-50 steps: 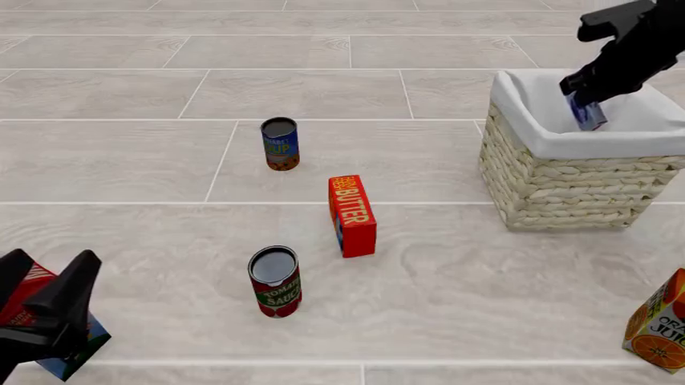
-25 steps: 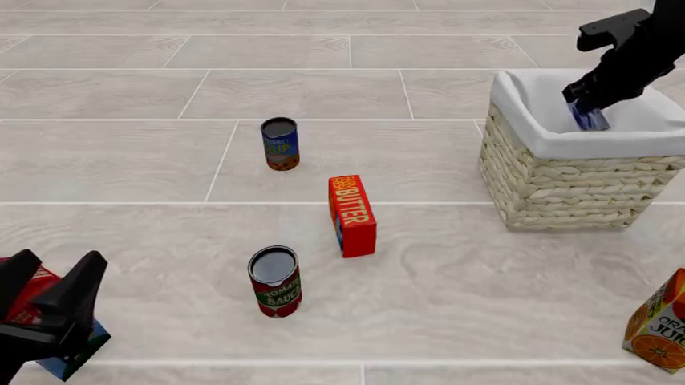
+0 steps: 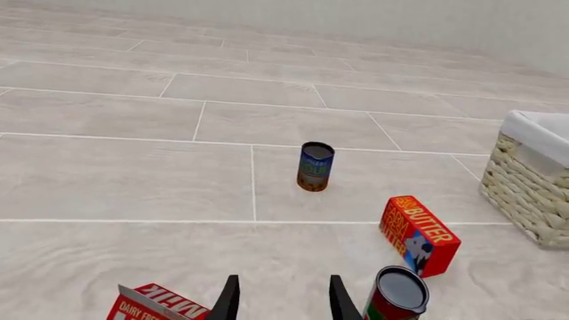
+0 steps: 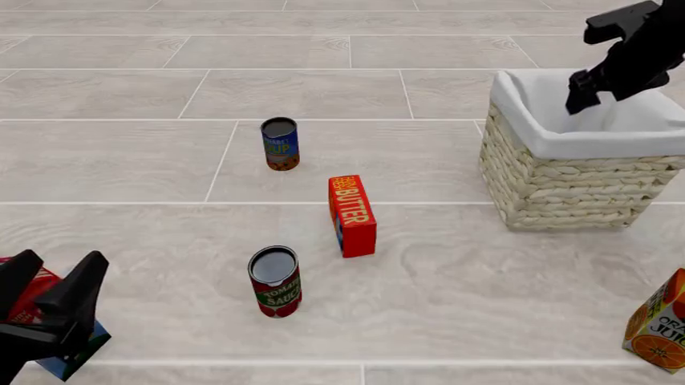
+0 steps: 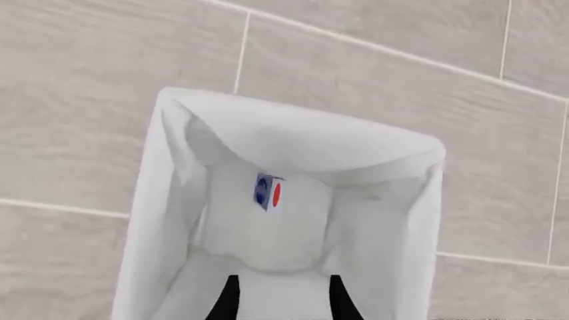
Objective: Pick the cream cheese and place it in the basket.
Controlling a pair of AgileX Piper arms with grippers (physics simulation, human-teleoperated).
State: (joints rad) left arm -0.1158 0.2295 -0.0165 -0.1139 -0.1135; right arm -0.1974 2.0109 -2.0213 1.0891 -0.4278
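The cream cheese (image 5: 266,192), a small blue-and-white box, lies inside the basket (image 5: 158,200) on the white lining, seen in the right wrist view. It is hidden in the front view. The wicker basket (image 4: 567,188) stands at the right. It also shows in the left wrist view (image 3: 534,193). My right gripper (image 4: 592,95) hovers above the basket's opening, open and empty; its fingers (image 5: 229,299) are apart, clear of the box. My left gripper (image 4: 48,301) is open and empty at the near left, also seen in its own wrist view (image 3: 282,303).
A red-orange butter box (image 4: 354,215) stands mid-table, a tomato sauce can (image 4: 275,282) nearer, and a blue soup can (image 4: 279,144) farther. An orange juice carton (image 4: 658,322) is at the near right. A milk carton (image 4: 66,353) lies under my left gripper.
My right gripper held the cream cheese over the basket; it has let go and risen slightly. The box now lies inside the basket. The left arm has barely moved.
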